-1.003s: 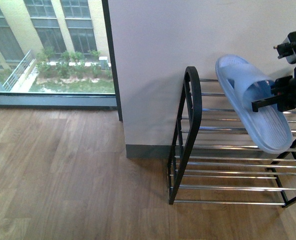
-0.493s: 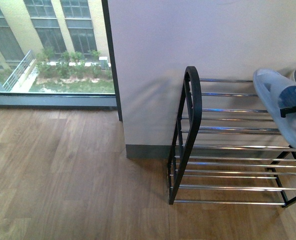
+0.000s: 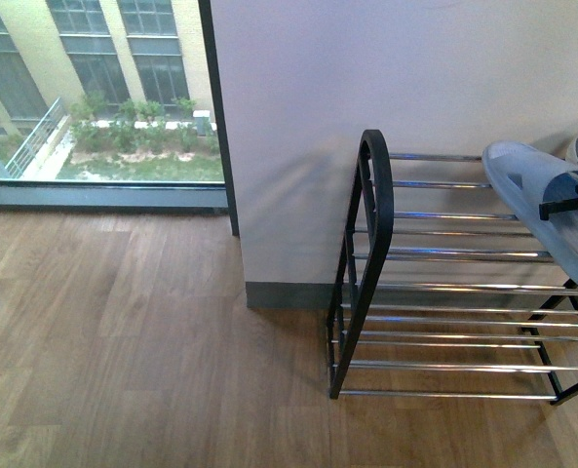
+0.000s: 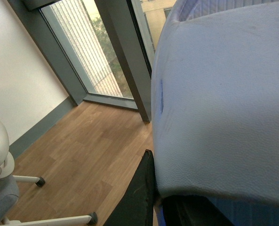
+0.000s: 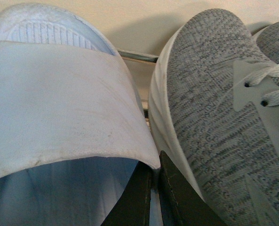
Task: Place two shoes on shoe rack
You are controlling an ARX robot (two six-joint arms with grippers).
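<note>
Right gripper (image 5: 151, 197) clamped on the pale slipper's (image 5: 59, 108) strap beside a grey sneaker (image 5: 224, 117) — soft knit, light, best gripped at the collar; left gripper's state unclear.

The shoe rack (image 3: 435, 283) stands on the wood floor against the white wall. It has a black frame and rows of shiny silver bars. A grey knit sneaker (image 5: 224, 117) with a white sole and pale laces sits on it. A second grey toe (image 5: 275, 40) peeks in beside it.

Slipper (image 3: 547, 210) and rack (image 3: 444, 292) cropped at right edge
</note>
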